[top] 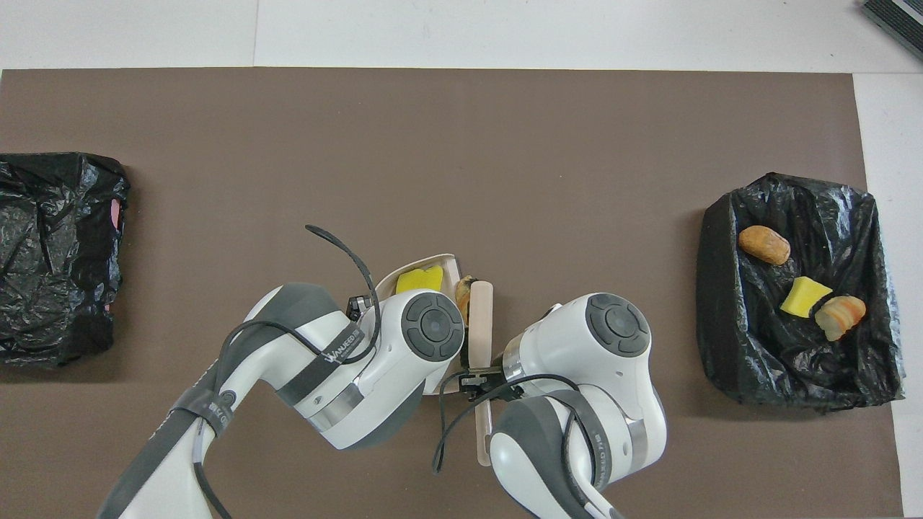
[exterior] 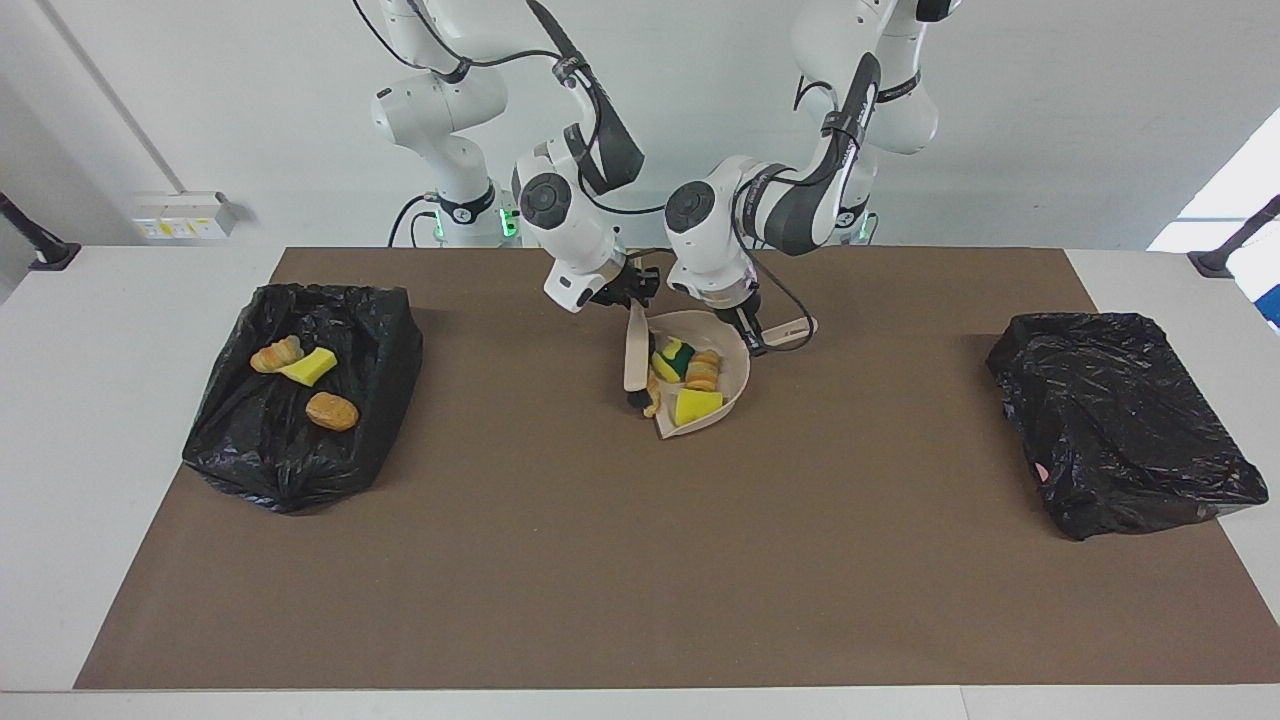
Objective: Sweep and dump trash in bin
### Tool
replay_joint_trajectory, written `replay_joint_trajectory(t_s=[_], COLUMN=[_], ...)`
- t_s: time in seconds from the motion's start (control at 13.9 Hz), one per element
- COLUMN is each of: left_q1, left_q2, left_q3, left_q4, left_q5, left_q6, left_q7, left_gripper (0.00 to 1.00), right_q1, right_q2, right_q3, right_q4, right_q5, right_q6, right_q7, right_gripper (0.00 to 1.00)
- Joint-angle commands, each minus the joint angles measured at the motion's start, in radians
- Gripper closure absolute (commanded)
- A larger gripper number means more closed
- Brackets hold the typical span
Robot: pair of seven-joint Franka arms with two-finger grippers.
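A: Where's the trash?

B: Four bits sit in the beige dustpan (exterior: 730,375) at mid-table near the robots: a yellow sponge chunk (exterior: 697,405), a green-and-yellow sponge (exterior: 672,359), a striped bread piece (exterior: 703,371) and a small orange bit (exterior: 652,397) at the pan's edge by the brush (exterior: 636,350). Three more lie in the black bin (exterior: 300,395) at the right arm's end: a croissant (exterior: 276,354), a yellow wedge (exterior: 310,367), a bread roll (exterior: 331,411)

A: And the jaws?

B: Left gripper (exterior: 752,335) is clamped on the dustpan's handle; right gripper (exterior: 630,295) is clamped on the brush's handle

A: Anything else?

B: A second black bin (exterior: 1120,420) on the tabletop at the left arm's end
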Motion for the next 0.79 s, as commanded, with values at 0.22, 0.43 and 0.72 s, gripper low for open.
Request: replay_joint_trajectory(t_s=[0.22, 0.43, 0.72], left_q1=[-0.008, -0.005, 0.002], left_q2=[-0.021, -0.021, -0.018], left_q3=[0.007, 0.007, 0.006], left_q4=[-0.031, -0.031, -0.031], left_q5=[0.034, 0.034, 0.034], left_q6=[-0.015, -0.001, 0.022], left_q7=[-0.016, -0.016, -0.011], left_gripper=[1.00, 1.00, 1.00], right_q1=[-0.024, -0.084, -0.118], right_q2=[-0.024, -0.073, -0.104], right_q3=[-0.007, -0.007, -0.009], right_q4=[0.049, 0.049, 0.070], right_q5=[0.064, -0.002, -0.063], right_q6=[-0.140, -0.221, -0.284], right_q7=[-0.040, -0.051, -0.051], right_gripper=[1.00, 1.00, 1.00])
